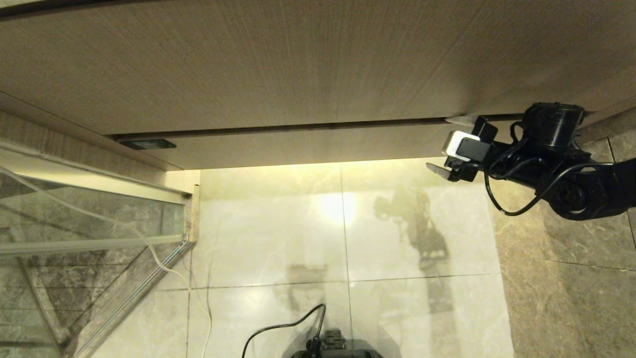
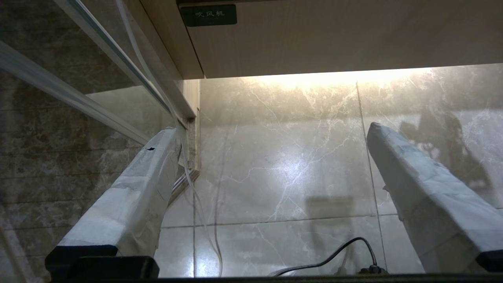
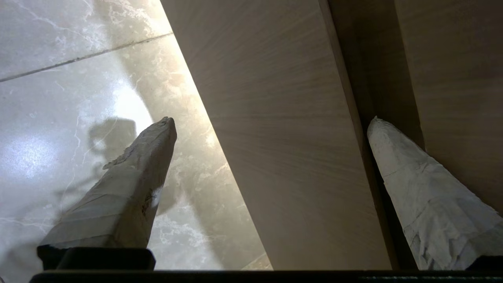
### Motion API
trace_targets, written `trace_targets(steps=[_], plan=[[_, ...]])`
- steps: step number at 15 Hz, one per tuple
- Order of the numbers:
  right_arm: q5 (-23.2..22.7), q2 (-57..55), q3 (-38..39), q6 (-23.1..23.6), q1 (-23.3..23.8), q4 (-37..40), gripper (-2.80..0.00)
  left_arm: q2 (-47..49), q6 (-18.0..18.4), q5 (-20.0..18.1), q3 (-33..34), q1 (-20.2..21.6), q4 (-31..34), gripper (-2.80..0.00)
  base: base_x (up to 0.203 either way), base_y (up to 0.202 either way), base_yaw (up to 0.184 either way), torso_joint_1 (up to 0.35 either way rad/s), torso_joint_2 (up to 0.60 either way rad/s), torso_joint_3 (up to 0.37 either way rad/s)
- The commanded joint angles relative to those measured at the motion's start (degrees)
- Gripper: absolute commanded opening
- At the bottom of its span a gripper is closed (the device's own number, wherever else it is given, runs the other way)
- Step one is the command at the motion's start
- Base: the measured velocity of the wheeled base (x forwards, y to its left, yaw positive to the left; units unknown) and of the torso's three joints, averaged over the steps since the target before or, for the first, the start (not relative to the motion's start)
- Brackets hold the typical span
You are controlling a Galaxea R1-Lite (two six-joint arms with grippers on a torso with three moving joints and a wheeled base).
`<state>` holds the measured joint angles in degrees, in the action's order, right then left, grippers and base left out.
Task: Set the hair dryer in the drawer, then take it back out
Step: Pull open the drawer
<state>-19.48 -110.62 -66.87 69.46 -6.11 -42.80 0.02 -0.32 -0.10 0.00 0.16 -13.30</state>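
Observation:
The drawer shows as a long, low, light wood-grain front under the taller panel, with only a thin dark gap above it. My right gripper is open at the drawer's right end and straddles the front. One fingertip sits at the gap above and the other hangs below the lower edge. In the right wrist view the drawer front fills the space between the fingers of the right gripper. My left gripper is open over the floor with nothing in it. The hair dryer is out of view.
A small dark label sits at the drawer front's left end. A glass partition with a thin white cord stands to the left. A black cable lies on the pale marble floor. Brown marble is at the right.

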Motion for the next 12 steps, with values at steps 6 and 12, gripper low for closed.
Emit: trace_targets(steps=[6,12], plan=[[-0.04,-0.43,-0.46,0.67,0.13,-0.53,0.0,-0.02,-0.04,0.01,2.29,0.02,-0.06,0.0,0.0,0.0,0.0,0.0,0.0,0.0],[-0.04,-2.23,-0.9,0.94,0.13,-0.53,0.0,-0.02,-0.04,0.01,2.29,0.02,-0.06,0.0,0.0,0.0,0.0,0.0,0.0,0.0]])
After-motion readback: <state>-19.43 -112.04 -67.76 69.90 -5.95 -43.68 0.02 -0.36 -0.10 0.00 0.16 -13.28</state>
